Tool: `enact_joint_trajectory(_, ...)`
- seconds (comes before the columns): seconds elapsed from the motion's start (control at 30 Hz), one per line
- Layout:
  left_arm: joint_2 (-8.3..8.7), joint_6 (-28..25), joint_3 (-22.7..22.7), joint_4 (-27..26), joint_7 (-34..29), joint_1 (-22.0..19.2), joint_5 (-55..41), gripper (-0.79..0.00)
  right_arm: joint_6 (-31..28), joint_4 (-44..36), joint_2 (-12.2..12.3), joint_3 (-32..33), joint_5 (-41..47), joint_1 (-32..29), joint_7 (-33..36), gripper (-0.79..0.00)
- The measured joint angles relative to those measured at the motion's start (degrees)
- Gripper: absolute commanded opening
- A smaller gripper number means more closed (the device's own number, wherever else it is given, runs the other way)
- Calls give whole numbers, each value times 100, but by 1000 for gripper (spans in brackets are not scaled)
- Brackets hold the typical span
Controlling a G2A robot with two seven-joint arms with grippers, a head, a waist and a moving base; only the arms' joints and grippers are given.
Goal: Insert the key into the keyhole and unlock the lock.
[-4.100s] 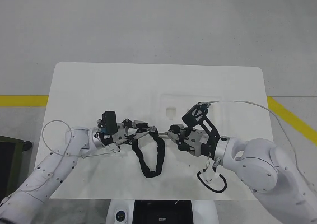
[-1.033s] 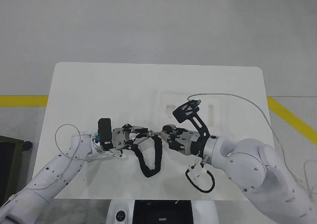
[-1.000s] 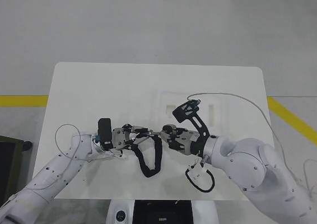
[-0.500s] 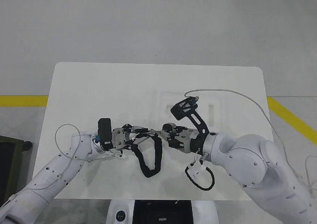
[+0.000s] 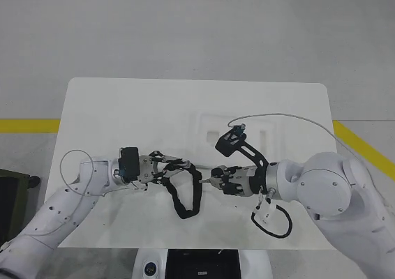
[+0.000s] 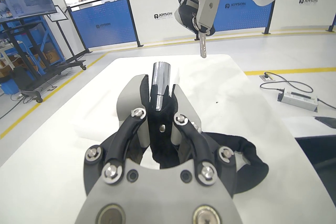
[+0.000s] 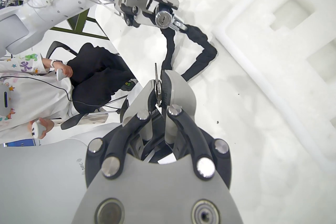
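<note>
Clamping the lock (image 6: 161,72) in the closed left gripper (image 6: 160,88) to aim the keyhole (image 7: 163,18) at the key (image 6: 202,46), and pinching that key in the closed right gripper (image 7: 158,86), near the lock's face but not yet inside, lining up a straight push.
</note>
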Motion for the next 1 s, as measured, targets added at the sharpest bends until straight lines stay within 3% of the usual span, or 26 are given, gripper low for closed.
enact_joint_trajectory(0.3, 292, -55, -192, -519, 24, 52, 1347, -785, -90, 211, 11, 11, 147, 7, -67, -785)
enact_joint_trajectory(0.7, 293, -47, -195, -518, 24, 58, 1335, -785, -98, 216, 10, 4, 154, -18, -98, -785)
enact_joint_trajectory(0.87, 237, 250, -132, -470, -185, 100, 1096, -785, -139, 183, 17, 17, 290, -123, -252, -785)
enact_joint_trajectory(1.0, 178, 506, 51, -185, 363, 40, 1110, -785, 43, 94, 17, 55, 486, -149, -289, -785)
